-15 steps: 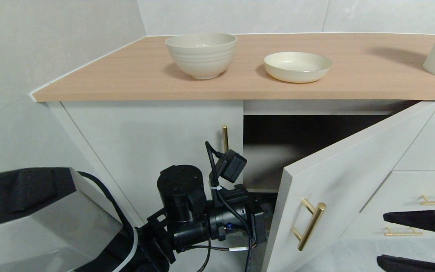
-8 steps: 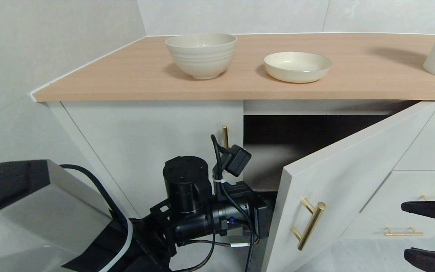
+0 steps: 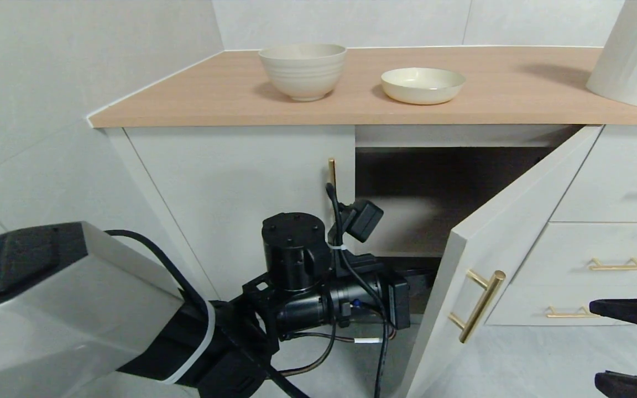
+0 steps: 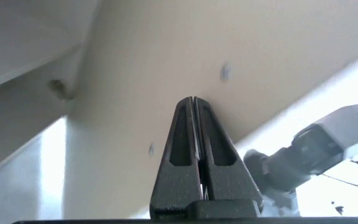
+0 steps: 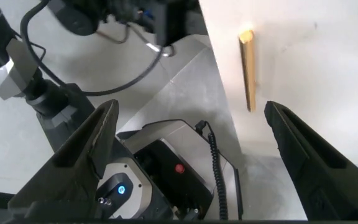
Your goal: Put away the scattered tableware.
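On the light wooden worktop (image 3: 213, 99) the deep cream ribbed bowl (image 3: 303, 71) stands toward the back left corner. The shallow cream dish (image 3: 422, 85) sits near it on the right, not touching. Neither is put away yet. Below them the white cabinet door (image 3: 517, 221) with the brass bar handle (image 3: 481, 312) hangs partly open on a dark compartment (image 3: 440, 177).

Our left gripper (image 4: 193, 102) has its fingers pressed flat together on nothing, close to a pale panel, with the arm low at the cabinet mouth. Our right gripper (image 3: 636, 348) is spread wide and empty, low beside the door's handle side.

We judge the door work unfinished and the first pick-up not yet due. We should push the door wider with the left arm, then draw the arm out, lift it above the worktop's front edge, and part the fingers before nearing the bowl. We would take the bowl by its rim, since its round wall could slip. The right arm should stay clear of the swing path
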Available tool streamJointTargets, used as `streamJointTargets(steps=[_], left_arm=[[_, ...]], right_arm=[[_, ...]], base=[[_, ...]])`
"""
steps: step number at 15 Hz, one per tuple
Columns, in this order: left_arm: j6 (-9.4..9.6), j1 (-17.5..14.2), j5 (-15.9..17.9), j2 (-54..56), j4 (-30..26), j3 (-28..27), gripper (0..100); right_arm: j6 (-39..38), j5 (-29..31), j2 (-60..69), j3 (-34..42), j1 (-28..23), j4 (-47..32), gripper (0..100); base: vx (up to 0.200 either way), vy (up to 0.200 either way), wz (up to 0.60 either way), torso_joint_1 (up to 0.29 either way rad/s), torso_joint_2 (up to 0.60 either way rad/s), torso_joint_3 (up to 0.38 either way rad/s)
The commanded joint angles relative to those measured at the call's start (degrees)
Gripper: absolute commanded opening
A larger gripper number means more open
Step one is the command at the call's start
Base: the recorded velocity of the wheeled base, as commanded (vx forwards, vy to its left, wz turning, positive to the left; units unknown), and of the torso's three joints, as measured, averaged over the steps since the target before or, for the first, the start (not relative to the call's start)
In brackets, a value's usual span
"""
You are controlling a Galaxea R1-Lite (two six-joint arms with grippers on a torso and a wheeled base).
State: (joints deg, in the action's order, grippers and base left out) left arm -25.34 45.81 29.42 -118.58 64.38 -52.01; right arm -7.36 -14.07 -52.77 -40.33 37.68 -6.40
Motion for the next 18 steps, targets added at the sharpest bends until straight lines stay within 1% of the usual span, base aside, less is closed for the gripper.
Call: streamJointTargets(steps=[1, 2, 6, 8, 9, 12, 14, 16, 18], left_arm=[[-1.9, -0.37, -0.15, -3.77, -2.5, -6.0, 0], [-1.9, -0.37, -0.15, -4.38, -2.68, -6.88, 0], [-1.99, -0.28, -0.15, -4.29, -2.68, -7.06, 0], [-1.99, -0.28, -0.15, -4.38, -2.77, -7.41, 0], [-1.99, -0.28, -0.15, -4.64, -3.29, -8.55, 0], [-2.08, -0.37, -0.15, -6.14, -6.81, -13.3, 0], [-2.08, -0.28, -0.15, -6.67, -7.78, -14.62, 0], [-2.08, -0.02, -0.24, -6.84, -7.78, -14.62, 0], [-2.08, 1.3, -0.59, -6.67, -7.78, -14.62, 0]], right_arm=[[-0.02, 0.01, 0.04, 0.07, 0.02, -0.02, 100], [-0.02, 0.01, 0.13, 0.07, 0.02, 0.07, 100], [-0.02, 0.01, 0.48, -0.02, 0.02, 0.07, 100], [-0.02, 0.01, 0.65, -0.1, 0.02, 0.07, 100], [-0.02, 0.01, 0.74, -0.1, 0.02, 0.07, 100], [-0.02, -0.08, 0.92, -0.1, 0.02, 0.16, 100], [-0.02, -0.17, 1.62, -0.28, 0.11, 0.16, 100], [-0.02, -1.84, 2.5, -0.37, 0.55, 0.16, 100], [-0.02, -5.53, 3.29, -0.45, 0.55, 0.25, 100]], base=[[0.0, 0.0, 0.0, 0.0, 0.0, 0.0], [0.0, 0.0, 0.0, 0.0, 0.0, 0.0], [0.0, 0.0, 0.0, 0.0, 0.0, 0.0], [-0.2, 0.0, 0.0, 0.005, 0.0, 0.0], [-0.2, 0.0, 0.0, 0.017, 0.01, -0.002], [0.0, 0.0, 0.0, 0.0, 0.0, 0.0], [0.0, 0.0, 0.0, 0.0, 0.0, 0.0], [0.0, 0.0, 0.0, 0.0, 0.0, 0.0], [0.0, 0.0, 0.0, 0.0, 0.0, 0.0]])
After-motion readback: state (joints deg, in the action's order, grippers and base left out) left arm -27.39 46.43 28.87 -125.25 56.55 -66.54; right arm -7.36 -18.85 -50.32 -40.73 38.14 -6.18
